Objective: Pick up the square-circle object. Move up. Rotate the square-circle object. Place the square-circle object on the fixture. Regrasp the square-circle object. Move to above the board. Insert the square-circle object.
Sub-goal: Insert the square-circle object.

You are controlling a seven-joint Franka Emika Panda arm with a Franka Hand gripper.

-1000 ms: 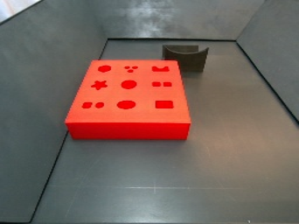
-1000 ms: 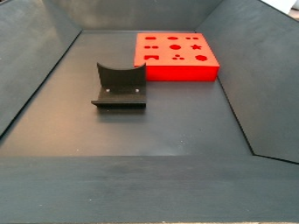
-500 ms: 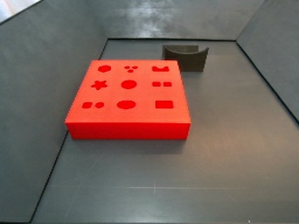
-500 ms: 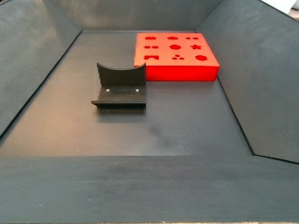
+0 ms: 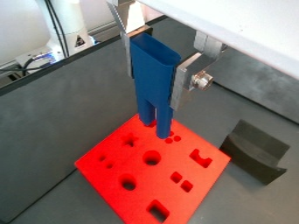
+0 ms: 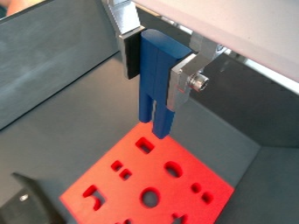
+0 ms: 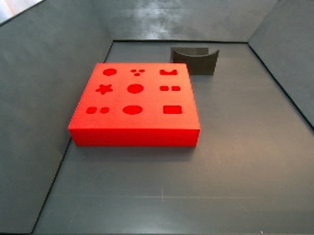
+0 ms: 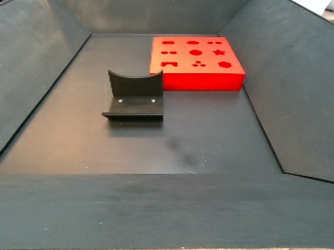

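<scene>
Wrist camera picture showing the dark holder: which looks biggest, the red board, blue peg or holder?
1. Board.
2. Square-circle object, clamped in the gripper jaws above the board; its nearness inflates it.
3. Fixture.

Both side views look down from high at opposite ends, sharing the board (image 7: pixel 135 99) and fixture (image 8: pixel 133 96). Both wrist views look steeply down past the gripper (image 5: pixel 156 63) onto that board.
</scene>
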